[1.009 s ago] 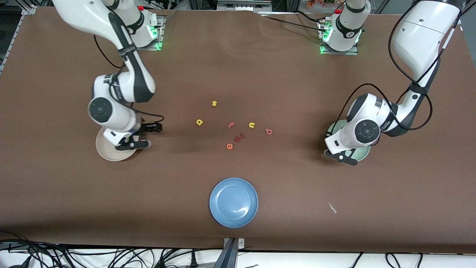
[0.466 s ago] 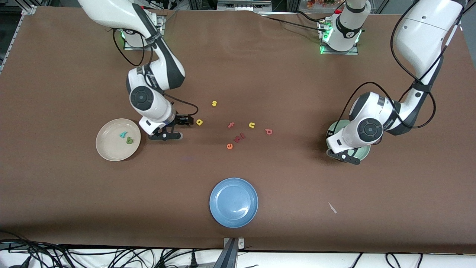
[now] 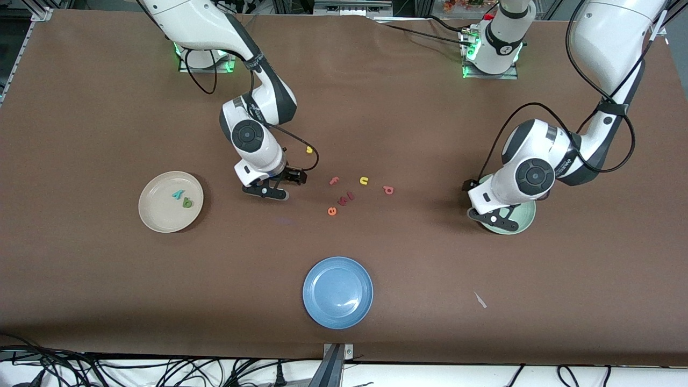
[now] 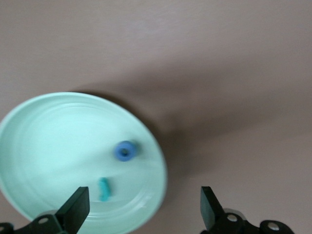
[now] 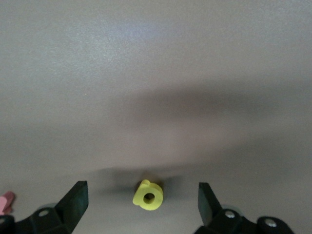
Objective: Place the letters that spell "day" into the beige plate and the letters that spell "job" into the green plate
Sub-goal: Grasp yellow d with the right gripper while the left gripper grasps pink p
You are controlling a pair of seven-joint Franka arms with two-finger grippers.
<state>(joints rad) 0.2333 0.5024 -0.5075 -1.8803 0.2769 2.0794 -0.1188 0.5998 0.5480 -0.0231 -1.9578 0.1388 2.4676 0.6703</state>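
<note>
The beige plate [image 3: 156,215] holds the teal "y" [image 3: 178,194] and the olive-green letter [image 3: 187,203]. My right gripper [image 3: 269,192] hangs open low over the table's middle. The yellow round-bowled letter [image 5: 147,196] lies on the cloth between its fingers, untouched, and is hidden in the front view. My left gripper [image 3: 492,216] is open and empty over the green plate's [image 3: 520,226] rim. In the left wrist view that green plate [image 4: 53,141] holds the blue "o" [image 4: 126,151] and the teal "j" [image 4: 104,189]. The pinkish-red bowl-and-stem letter [image 3: 388,190] lies on the cloth.
Loose letters lie mid-table: a yellow "s" [image 3: 309,150], pink "f" [image 3: 334,181], yellow "u" [image 3: 364,180], orange-red "e" [image 3: 331,211] and dark red pieces [image 3: 348,198]. A blue plate [image 3: 337,292] stands nearest the front camera. A white scrap [image 3: 480,300] lies toward the left arm's end.
My right arm has swung from over the beige plate to the table's middle, uncovering the two letters in that plate and covering the yellow letter. My left gripper has shifted slightly at the green plate.
</note>
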